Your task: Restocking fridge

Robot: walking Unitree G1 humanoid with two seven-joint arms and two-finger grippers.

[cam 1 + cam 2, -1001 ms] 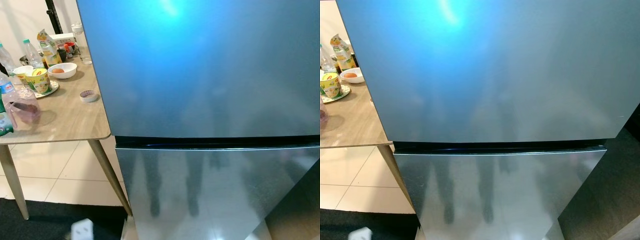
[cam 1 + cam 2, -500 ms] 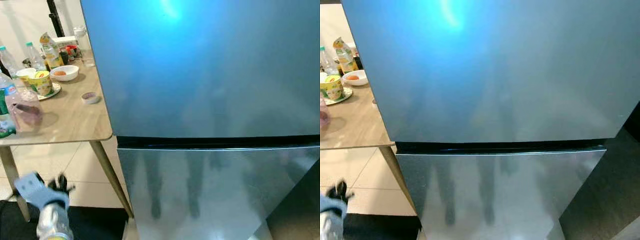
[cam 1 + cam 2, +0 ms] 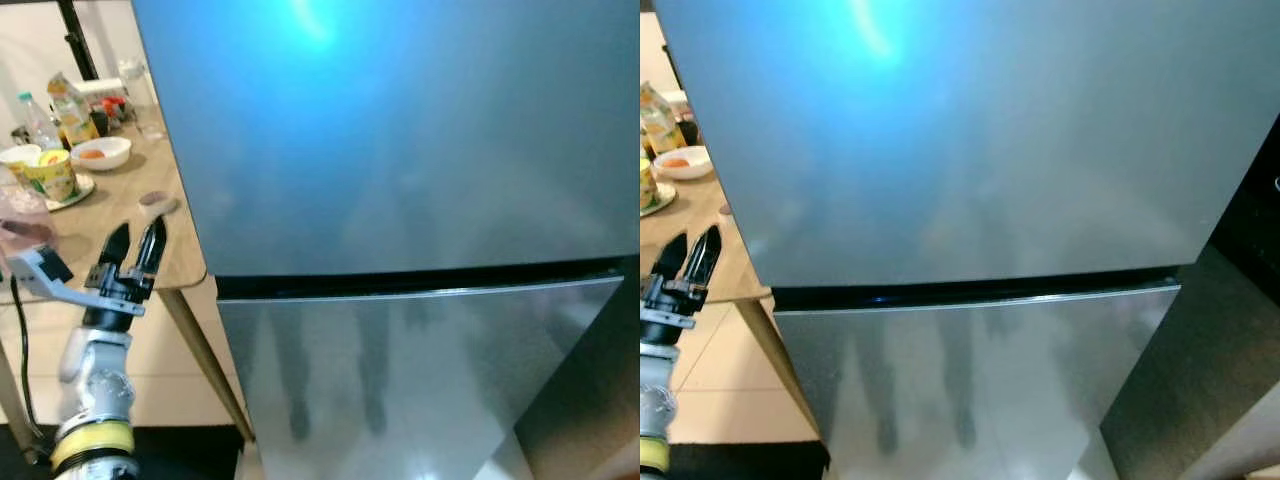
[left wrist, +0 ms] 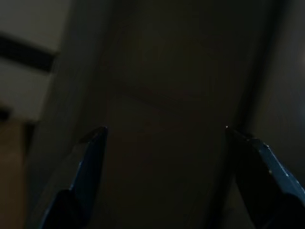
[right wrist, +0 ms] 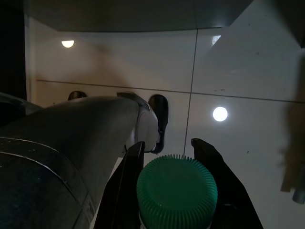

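Left eye view: one tall fridge [image 3: 400,200] stands shut before the robot, with two silver-blue doors, the upper one above a dark seam and the lower one below it. One wooden table [image 3: 120,235] stands just beside the fridge, on the robot's left, over pale floor tiles [image 3: 180,360].

One silver arm rises in front of the table's near corner. It is the left arm, and its left gripper [image 3: 133,244] points up with its two black fingers a little apart and nothing between them. In the left wrist view the left gripper's two fingertips [image 4: 93,143] stand well apart against a dark flat surface, too dim to name.

On the table, well behind the gripper, I count one white bowl [image 3: 100,152] with something orange in it, two cups [image 3: 50,172] on a small plate, one carton [image 3: 66,100], one clear bottle with a green cap [image 3: 32,118] and one small round roll of tape [image 3: 156,203] near the table edge by the fridge. More small things crowd the far end, too blurred to count.

In the right wrist view the right gripper [image 5: 167,157] is closed around the neck of one bottle, whose ribbed green cap [image 5: 177,183] sits between the two black fingers, above glossy floor tiles with two round light reflections.
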